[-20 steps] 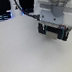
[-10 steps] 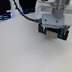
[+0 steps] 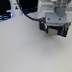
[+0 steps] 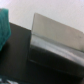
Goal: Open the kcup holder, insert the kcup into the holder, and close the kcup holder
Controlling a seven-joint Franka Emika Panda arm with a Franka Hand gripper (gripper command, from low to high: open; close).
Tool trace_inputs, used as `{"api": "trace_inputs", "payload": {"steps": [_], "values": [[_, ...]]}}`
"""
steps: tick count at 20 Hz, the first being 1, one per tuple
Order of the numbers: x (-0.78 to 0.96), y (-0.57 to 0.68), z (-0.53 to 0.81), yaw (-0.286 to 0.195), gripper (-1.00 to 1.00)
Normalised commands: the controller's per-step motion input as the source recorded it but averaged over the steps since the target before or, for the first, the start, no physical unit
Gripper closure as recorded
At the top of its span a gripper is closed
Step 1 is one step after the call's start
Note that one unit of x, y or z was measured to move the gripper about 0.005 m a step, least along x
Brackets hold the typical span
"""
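In the exterior view my gripper (image 3: 54, 29) hangs at the right, a dark blurred mass under the white wrist. It merges with a black boxy shape that may be the kcup holder; I cannot separate the two. The wrist view shows a black surface (image 4: 20, 55) with a grey shiny panel (image 4: 55, 37) standing up from it, close to the camera. A teal-green object (image 4: 5, 27), probably the kcup, sits at the frame's edge beside the black surface. No fingertip shows clearly, so I cannot tell whether the gripper is open or shut, or whether it holds anything.
A pale tabletop (image 3: 21, 51) fills most of the exterior view. A white bottle-shaped object (image 3: 14, 5) stands at the back, towards the exterior view's left, in front of dark equipment (image 3: 1, 17). A black cable (image 3: 25, 12) runs to the arm.
The arm and gripper stay in nearly the same spot at the exterior view's right. No other visible difference.
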Motion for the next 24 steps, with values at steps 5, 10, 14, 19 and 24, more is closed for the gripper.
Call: {"api": "trace_inputs", "payload": {"steps": [5,10,14,19,24], "values": [[-0.57,0.55,-0.01,0.066,-1.0],[-0.62,0.63,0.01,0.044,-1.0],[-0.71,0.66,0.0,0.024,-1.0],[-0.9,0.59,-0.08,0.01,-1.0],[-0.92,0.59,-0.15,0.006,-1.0]]}}
